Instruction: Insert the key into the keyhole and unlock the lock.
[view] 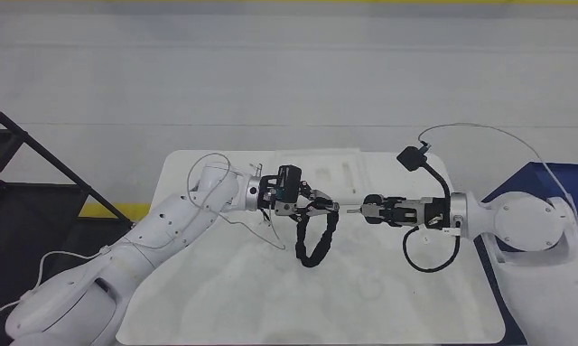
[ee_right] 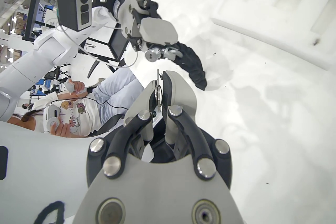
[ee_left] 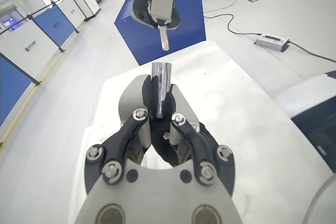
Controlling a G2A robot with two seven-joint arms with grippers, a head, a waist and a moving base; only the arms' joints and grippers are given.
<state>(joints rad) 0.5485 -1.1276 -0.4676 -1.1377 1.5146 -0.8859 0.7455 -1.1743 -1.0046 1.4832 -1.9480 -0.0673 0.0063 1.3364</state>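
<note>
The lock is a chrome cylinder (ee_left: 161,78) with a black cable loop (view: 315,242) hanging under it. My left gripper (ee_left: 160,89) is shut on the cylinder above the table's middle, and the keyhole end (ee_right: 151,55) faces the right arm. My right gripper (ee_right: 159,84) is shut on the silver key (ee_left: 164,38). The blade points at the cylinder's end, with a short gap between tip and keyhole. From above, the left gripper (view: 312,206) and the right gripper (view: 367,209) face each other in one line, the key (view: 353,210) between them.
A white foam tray (view: 357,173) with moulded recesses lies on the white table (view: 271,301) behind the grippers. A blue cabinet (ee_left: 183,25) stands off the table's right end. A black cable and power brick (ee_left: 271,40) lie on the floor.
</note>
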